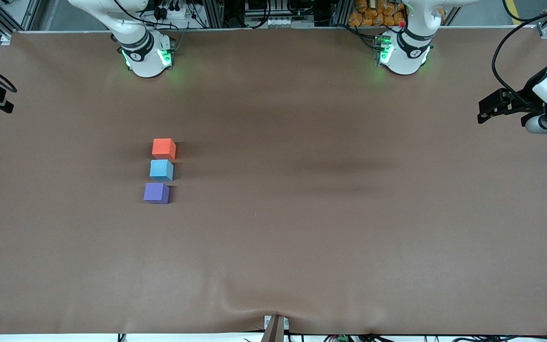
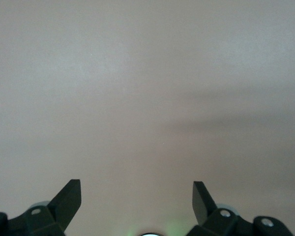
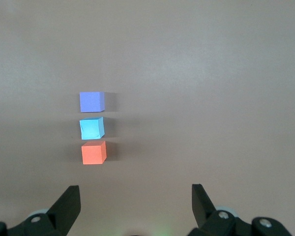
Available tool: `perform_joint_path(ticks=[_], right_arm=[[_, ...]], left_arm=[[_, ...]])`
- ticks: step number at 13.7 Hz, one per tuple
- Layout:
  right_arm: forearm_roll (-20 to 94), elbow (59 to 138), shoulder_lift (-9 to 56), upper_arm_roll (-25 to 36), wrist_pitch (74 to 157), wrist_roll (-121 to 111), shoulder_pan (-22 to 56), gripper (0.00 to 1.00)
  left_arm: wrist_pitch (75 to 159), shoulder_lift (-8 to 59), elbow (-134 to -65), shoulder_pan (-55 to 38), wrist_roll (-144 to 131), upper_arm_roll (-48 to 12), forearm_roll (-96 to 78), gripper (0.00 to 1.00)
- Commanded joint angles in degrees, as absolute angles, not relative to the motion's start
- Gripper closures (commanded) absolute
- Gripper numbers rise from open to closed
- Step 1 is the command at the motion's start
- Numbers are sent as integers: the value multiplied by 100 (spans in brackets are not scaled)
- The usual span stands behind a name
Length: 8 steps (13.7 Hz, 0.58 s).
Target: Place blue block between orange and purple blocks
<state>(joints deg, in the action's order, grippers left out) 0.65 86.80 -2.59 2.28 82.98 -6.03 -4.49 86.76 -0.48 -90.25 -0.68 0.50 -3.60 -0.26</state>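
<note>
No brand, label or writing can be read on any block or on either arm. Both arms are largely cut off: the front view shows only their bases along the top edge and, at the edge toward the left arm's end, part of the left arm's wrist, and at the opposite edge part of the right gripper.

The blue block [image 1: 161, 170] sits on the brown table [image 1: 325, 228] between the orange block [image 1: 164, 148] and the purple block [image 1: 156, 193] — the three form a short straight row toward the right arm's end of the table, with slim gaps between them. The orange block is farthest from the front camera, the purple nearest. The blue one is turned slightly out of square with its neighbours.

The right gripper [image 3: 135, 209] hangs high over the table, looking down on the row, its fingers spread wide and holding nothing. The left gripper [image 2: 136, 206] waits over bare table, fingers likewise wide apart and empty — no block shows in its wrist view.
</note>
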Motion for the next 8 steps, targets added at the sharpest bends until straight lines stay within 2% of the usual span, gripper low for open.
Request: perform_joint_path(ticks=[1, 8], right_arm=[[-26, 8754, -343, 141, 8315, -448, -475, 0], [-123, 8763, -325, 149, 8306, -448, -501, 0]], left_arm=[[8578, -26, -8947, -53, 158, -360, -70, 0], [8578, -26, -8947, -62, 141, -352, -79, 0]])
